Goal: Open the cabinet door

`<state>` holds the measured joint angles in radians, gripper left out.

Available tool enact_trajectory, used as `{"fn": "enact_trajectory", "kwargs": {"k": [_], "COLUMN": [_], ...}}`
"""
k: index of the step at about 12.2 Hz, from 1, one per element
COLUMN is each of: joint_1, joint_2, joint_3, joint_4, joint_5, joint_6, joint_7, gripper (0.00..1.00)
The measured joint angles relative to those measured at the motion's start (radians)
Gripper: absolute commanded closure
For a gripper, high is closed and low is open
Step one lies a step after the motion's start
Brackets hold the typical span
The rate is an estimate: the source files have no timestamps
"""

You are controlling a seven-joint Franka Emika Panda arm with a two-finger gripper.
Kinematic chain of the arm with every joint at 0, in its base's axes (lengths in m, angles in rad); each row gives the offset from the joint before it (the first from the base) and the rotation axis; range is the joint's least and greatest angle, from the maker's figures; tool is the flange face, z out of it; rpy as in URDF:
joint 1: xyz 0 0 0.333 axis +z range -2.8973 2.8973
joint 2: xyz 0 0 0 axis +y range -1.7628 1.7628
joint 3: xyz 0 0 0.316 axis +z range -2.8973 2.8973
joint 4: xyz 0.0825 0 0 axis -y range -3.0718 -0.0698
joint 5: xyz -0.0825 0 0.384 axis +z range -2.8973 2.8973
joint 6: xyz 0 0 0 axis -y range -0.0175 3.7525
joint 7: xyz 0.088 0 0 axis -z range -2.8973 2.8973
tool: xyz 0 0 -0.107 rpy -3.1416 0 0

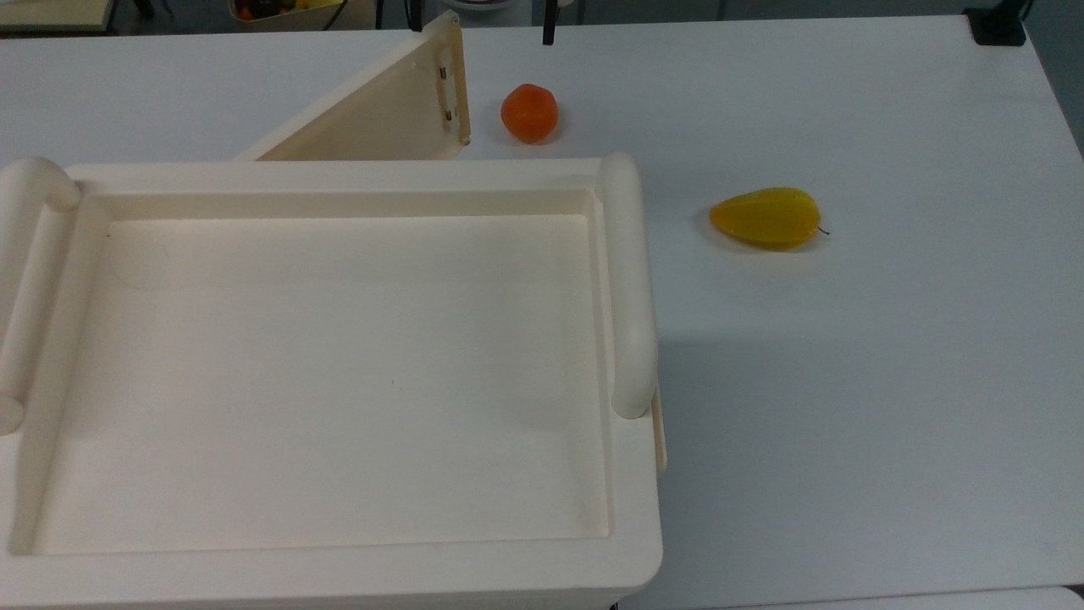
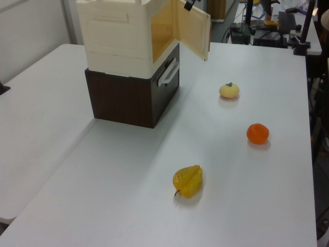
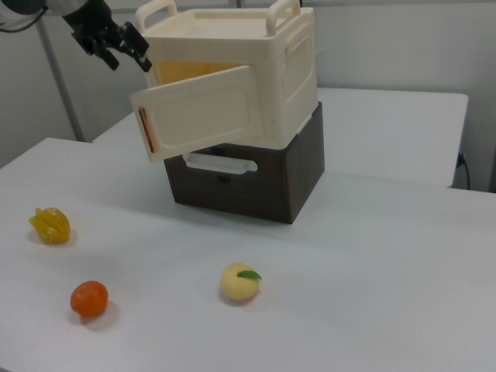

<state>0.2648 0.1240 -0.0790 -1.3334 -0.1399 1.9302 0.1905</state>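
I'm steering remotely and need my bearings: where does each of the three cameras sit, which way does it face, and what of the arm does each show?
Top view: above the cabinet, looking down on its tray top and the cabinet door.
Left view: high off the table's end, past the yellow fruit, facing the door's open side; a bit of the hand at the top edge.
Right view: high, facing the door's front; the hand open, above the door's free edge.
Shared: the orange fruit appears in all three.

overhead close, two oblique opposing side views
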Motion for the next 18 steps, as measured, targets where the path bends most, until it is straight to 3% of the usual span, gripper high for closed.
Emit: {"fn": "enact_trajectory", "kwargs": {"k": [3, 7, 12, 15, 18], "joint_1": [0.0, -0.005, -0.074, -0.079, -0.077], "joint_2": [0.021, 0.021, 0.012, 0.012, 0.008], "joint_3": [0.002, -0.006, -0.012, -0.011, -0.003], "joint_4": [-0.014, -0.019, -0.018, -0.018, -0.04], "joint_5": [0.0, 0.0, 0.0, 0.057, 0.063], "joint_6": [-0.007, -0.146, -0.274, -0.351, -0.406], "joint_7": [0.0, -0.042, -0.142, -0.175, -0.182], "gripper": [0.01, 0.01, 0.0, 0.0, 0.0]}}
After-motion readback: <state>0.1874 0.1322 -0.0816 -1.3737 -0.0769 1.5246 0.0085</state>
